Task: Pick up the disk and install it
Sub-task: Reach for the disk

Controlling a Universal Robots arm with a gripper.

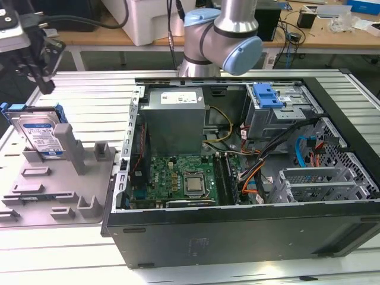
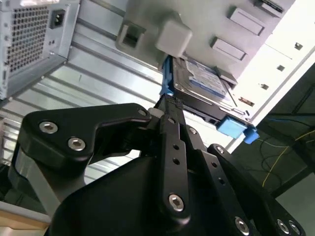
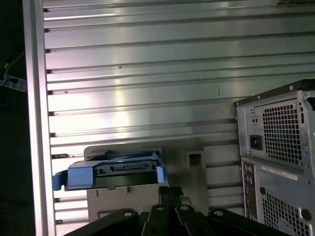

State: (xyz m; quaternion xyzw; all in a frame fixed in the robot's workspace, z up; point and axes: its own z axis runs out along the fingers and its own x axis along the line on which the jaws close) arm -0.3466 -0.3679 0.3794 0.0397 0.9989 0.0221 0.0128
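The arm (image 1: 222,29) rises behind the open computer case (image 1: 237,237) and reaches away from it, toward the exterior view's left. The black end effector (image 1: 44,86) hangs there, well apart from the case, with its tip pointing down. Its two fingers are pressed together and nothing is between them.

The disk (image 1: 40,135) is on the same side of the case. It stands on its edge, tilted, in a grey holder plate (image 1: 59,196) that lies on the ribbed metal surface (image 1: 89,95) just beside the case wall. The label of the disk faces the exterior camera, and the blue frame goes round its edges. The end effector is above the disk with a clear gap, so it is not touching it.

The exterior view gives the inside of the case: a grey power-supply box (image 1: 175,113), a green board (image 1: 178,178) and a blue latch plate (image 1: 266,95).

In the second wrist view the end effector (image 2: 168,104) points at the blue frame of the disk (image 2: 204,81); the holder plate (image 2: 246,29) is behind it and the case (image 2: 29,34) is off to the side.

In the first wrist view the disk (image 3: 115,169) shows edge-on, the closed end effector (image 3: 167,189) is near it, and the perforated rear of the case (image 3: 280,147) is well apart from both
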